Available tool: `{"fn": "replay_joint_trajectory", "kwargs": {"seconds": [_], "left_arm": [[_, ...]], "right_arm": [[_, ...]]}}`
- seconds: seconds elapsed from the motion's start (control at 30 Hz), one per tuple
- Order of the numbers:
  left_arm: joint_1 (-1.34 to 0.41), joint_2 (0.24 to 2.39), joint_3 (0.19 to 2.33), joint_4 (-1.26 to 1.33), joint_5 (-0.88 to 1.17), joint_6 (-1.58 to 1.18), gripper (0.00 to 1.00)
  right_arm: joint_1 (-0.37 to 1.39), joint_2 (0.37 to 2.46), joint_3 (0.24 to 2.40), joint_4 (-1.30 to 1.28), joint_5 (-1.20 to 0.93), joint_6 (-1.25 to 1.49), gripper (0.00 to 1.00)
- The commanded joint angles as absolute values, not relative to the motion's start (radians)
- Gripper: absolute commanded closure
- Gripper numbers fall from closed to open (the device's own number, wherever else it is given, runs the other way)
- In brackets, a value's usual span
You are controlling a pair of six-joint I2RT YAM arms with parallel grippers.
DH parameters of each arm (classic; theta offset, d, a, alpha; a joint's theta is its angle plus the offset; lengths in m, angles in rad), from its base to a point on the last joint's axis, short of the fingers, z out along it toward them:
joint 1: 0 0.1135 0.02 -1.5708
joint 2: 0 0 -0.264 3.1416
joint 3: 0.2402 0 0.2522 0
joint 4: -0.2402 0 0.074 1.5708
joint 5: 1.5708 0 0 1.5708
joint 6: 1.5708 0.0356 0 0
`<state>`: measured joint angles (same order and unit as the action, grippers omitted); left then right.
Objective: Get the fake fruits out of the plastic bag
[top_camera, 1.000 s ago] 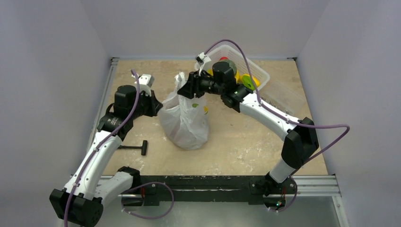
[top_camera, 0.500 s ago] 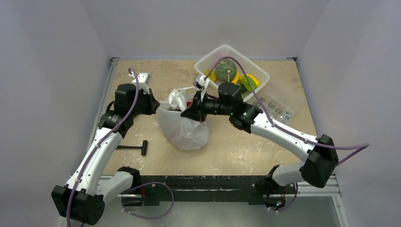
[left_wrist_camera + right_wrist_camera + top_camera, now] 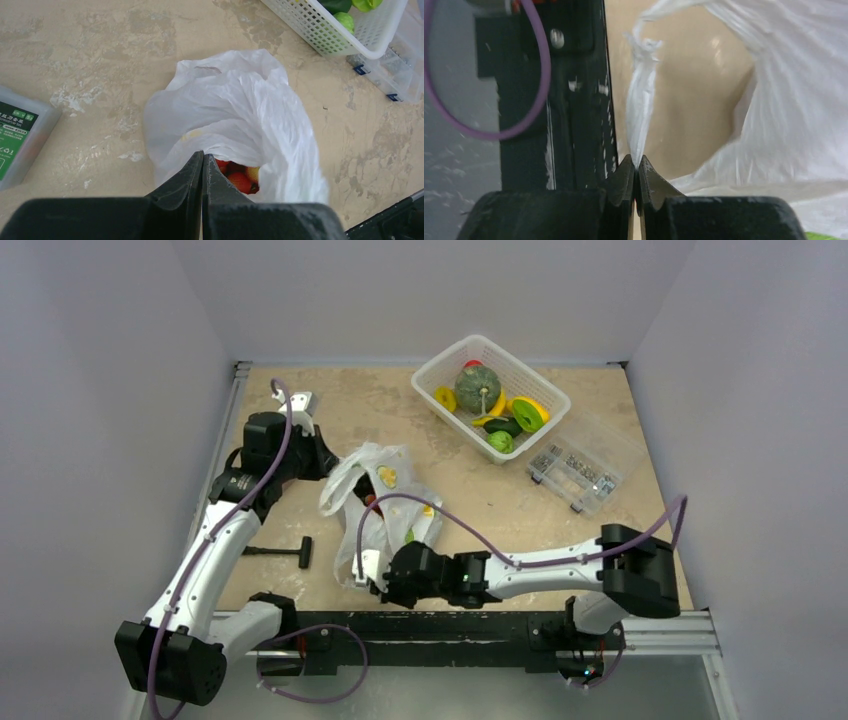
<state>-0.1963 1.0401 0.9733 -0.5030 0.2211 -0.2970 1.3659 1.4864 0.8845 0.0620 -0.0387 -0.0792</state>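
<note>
The plastic bag (image 3: 385,510) lies slumped on the table, its mouth open toward the left. Red and yellow fake fruits (image 3: 239,181) show inside the mouth in the left wrist view, and as a dark red patch from above (image 3: 368,497). My left gripper (image 3: 328,464) is shut on the bag's rim at its left side (image 3: 202,156). My right gripper (image 3: 358,578) is low at the table's front edge, shut on a twisted loop handle (image 3: 640,120) of the bag (image 3: 794,100). Most of the fruits are hidden by the plastic.
A white lattice basket (image 3: 540,390) with a green squash (image 3: 477,387) and flat yellow and green pieces stands at the back right. A clear lidded box (image 3: 575,475) lies beside it. A black T-shaped tool (image 3: 287,553) lies front left. The black base rail (image 3: 574,100) is right next to my right gripper.
My right arm swung from the back of the table down to the front edge with the bag's handle. The bag went from upright to slumped and stretched forward. My left gripper barely moved.
</note>
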Motion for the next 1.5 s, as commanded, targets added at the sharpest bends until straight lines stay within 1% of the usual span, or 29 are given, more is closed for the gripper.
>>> {"fn": "replay_joint_trajectory", "kwargs": {"seconds": [0.0,0.17,0.23,0.3,0.33,0.37,0.43,0.53,0.63,0.77,0.9,1.03,1.1,1.2,1.33,1.47], "left_arm": [[-0.187,1.031,1.012,-0.491,0.230,-0.296,1.00],[-0.187,1.026,1.011,-0.492,0.229,-0.292,1.00],[-0.187,1.022,1.009,-0.493,0.231,-0.288,1.00],[-0.187,1.020,1.007,-0.492,0.236,-0.285,1.00],[-0.187,1.020,1.006,-0.491,0.240,-0.283,1.00],[-0.187,1.020,1.006,-0.491,0.246,-0.279,1.00],[-0.187,1.018,1.005,-0.487,0.260,-0.277,1.00],[-0.186,1.011,1.003,-0.481,0.278,-0.271,1.00],[-0.187,1.004,1.003,-0.477,0.293,-0.267,1.00],[-0.187,0.992,0.997,-0.467,0.308,-0.265,1.00],[-0.188,0.970,0.988,-0.453,0.323,-0.262,1.00],[-0.193,0.944,0.976,-0.438,0.336,-0.252,1.00],[-0.199,0.932,0.972,-0.434,0.340,-0.244,1.00],[-0.208,0.912,0.967,-0.426,0.350,-0.232,1.00],[-0.219,0.887,0.956,-0.412,0.357,-0.219,1.00],[-0.233,0.880,0.956,-0.418,0.338,-0.206,1.00]], "right_arm": [[1.414,1.553,0.808,0.166,0.110,-0.021,1.00],[1.413,1.625,0.791,0.216,0.072,0.046,1.00],[1.412,1.618,0.786,0.242,0.036,0.083,1.00],[1.411,1.596,0.796,0.227,0.034,0.088,0.90],[1.412,1.571,0.810,0.206,0.039,0.088,0.82],[1.412,1.544,0.821,0.180,0.049,0.089,0.72],[1.412,1.471,0.836,0.135,0.078,0.092,0.54],[1.406,1.345,0.841,0.081,0.156,0.092,0.34],[1.391,1.232,0.844,0.047,0.222,0.093,0.19],[1.357,1.132,0.871,0.043,0.376,0.097,0.06],[1.284,1.157,0.922,0.102,0.486,0.031,0.04],[1.237,1.304,1.017,0.176,0.575,-0.116,0.02],[1.206,1.380,1.071,0.201,0.582,-0.177,0.02],[1.167,1.467,1.118,0.265,0.553,-0.292,0.02],[1.096,1.525,1.149,0.366,0.460,-0.414,0.01],[1.010,1.583,1.260,0.274,0.301,-0.418,0.01]]}}
